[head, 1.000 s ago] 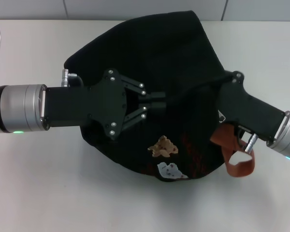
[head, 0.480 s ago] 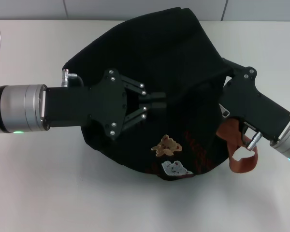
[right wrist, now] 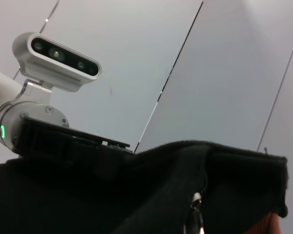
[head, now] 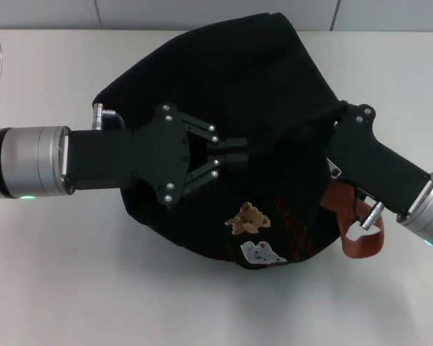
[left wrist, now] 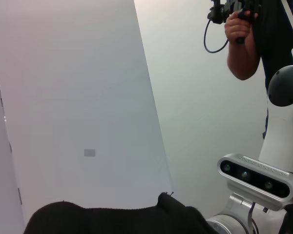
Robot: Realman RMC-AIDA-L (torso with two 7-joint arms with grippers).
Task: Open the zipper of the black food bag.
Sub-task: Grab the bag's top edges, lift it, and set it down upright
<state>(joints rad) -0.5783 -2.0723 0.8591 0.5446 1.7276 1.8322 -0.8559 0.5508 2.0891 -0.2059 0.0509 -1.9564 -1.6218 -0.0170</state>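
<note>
Head view first, with the black food bag (head: 231,137) as my landmark: it lies slumped on the white desk (head: 58,288), bear patch (head: 247,218) facing my body. On the bag's left flank and over its top, my left claw (head: 234,151) has its two fingers drawn together, pinching a fold of the black fabric near the bag's middle. On the bag's right flank my right claw (head: 340,115) is buried against the cloth, just above the rust-brown strap handle (head: 357,234); whether its fingers are closed I cannot tell. In the right wrist view a small silver pull tab (right wrist: 196,200) of the zipper shows in a dark seam of the bag.

I judge the step in hand to be getting a grip for the pull: left claw anchors the bag, right is there to grip the tab. Next I need a steady draw along the track while the left hold keeps the fabric taut, or the soft bag will simply bunch up.
</note>
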